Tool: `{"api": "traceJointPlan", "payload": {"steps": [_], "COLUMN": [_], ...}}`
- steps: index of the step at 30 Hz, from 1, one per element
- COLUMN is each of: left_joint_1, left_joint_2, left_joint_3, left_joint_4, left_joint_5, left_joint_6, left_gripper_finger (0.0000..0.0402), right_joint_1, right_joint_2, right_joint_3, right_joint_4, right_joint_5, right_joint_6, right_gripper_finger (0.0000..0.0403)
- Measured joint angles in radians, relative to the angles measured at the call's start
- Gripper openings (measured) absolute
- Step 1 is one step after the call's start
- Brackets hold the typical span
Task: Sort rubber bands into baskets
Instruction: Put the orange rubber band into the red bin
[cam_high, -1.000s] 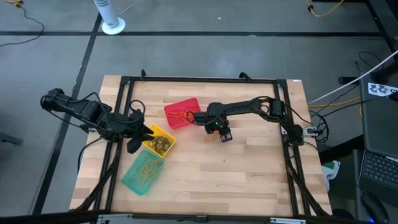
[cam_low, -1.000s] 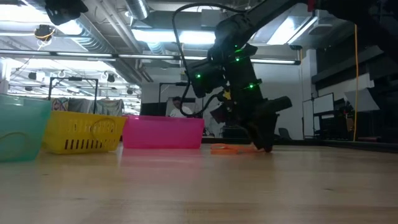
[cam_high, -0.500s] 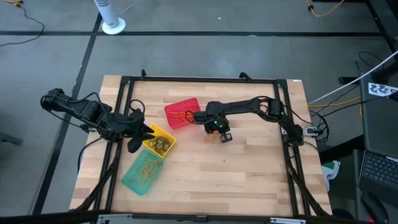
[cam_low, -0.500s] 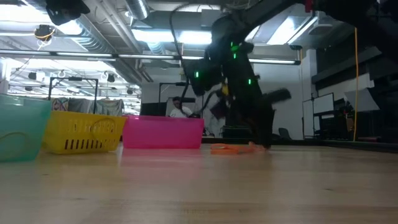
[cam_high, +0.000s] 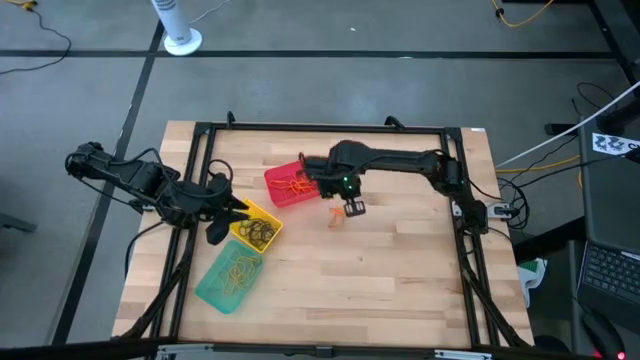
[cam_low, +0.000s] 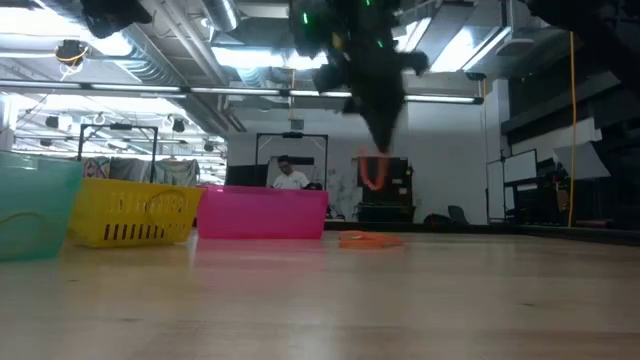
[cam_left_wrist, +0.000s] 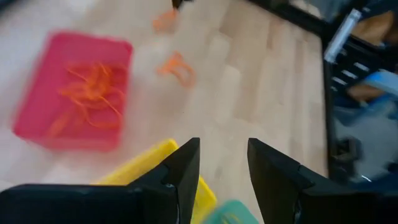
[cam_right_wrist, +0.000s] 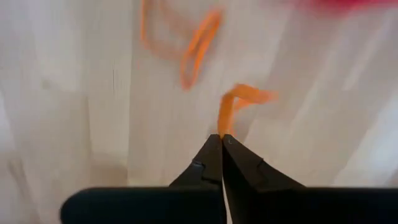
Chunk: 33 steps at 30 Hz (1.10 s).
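Note:
Three baskets stand in a row at the table's left-middle: red holding orange rubber bands, yellow holding dark ones, teal holding yellowish ones. My right gripper is raised above the table, right of the red basket, shut on an orange rubber band. A second orange band lies flat on the wood below. My left gripper waits open beside the yellow basket. My right gripper pinches one end of the orange band's loop between its two fingertips. The fingers point down from above. The band hangs below them, lifted clear of the table, slack and bent.
A black metal frame runs along the table's edges. Bare wood stretches across the near and right parts of the table. A person shows far off in the room behind, in the low view.
My right gripper has shut on an orange band at the table top and risen, drifting slightly toward the red basket. That band is now lifted clear and hangs below the fingers; the other orange band has stayed on the wood.

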Motion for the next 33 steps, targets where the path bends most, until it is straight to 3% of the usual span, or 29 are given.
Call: {"api": "traceJointPlan", "payload": {"steps": [4,11,17,20,27,33], "left_joint_1": [0.002,0.069,0.155,0.187,0.233,0.253], "left_joint_2": [0.0,-0.01,-0.023,-0.042,-0.144,-0.288], "left_joint_3": [0.0,-0.1,-0.321,-0.43,-0.633,-0.74], "left_joint_4": [0.09,0.466,0.815,0.949,1.134,1.148], "left_joint_5": [-0.086,-0.067,0.122,0.181,0.213,0.215], "left_joint_6": [0.114,0.375,0.359,0.331,0.302,0.301], "left_gripper_finger": [0.0131,0.0131,0.0131,0.0131,0.0131,0.0131], "right_joint_1": [0.0,-0.002,-0.002,-0.001,-0.002,-0.002], "right_joint_2": [0.0,0.0,0.028,0.041,0.066,0.108], "right_joint_3": [0.122,0.18,0.179,0.177,0.178,0.179], "right_joint_4": [0.085,0.426,0.664,0.699,0.742,0.734], "right_joint_5": [0.001,0.001,0.001,0.002,0.009,0.049], "right_joint_6": [0.0,-0.006,-0.008,-0.009,-0.009,-0.008], "right_gripper_finger": [0.0005,0.0004,0.0002,0.0004,0.002,0.005]}}
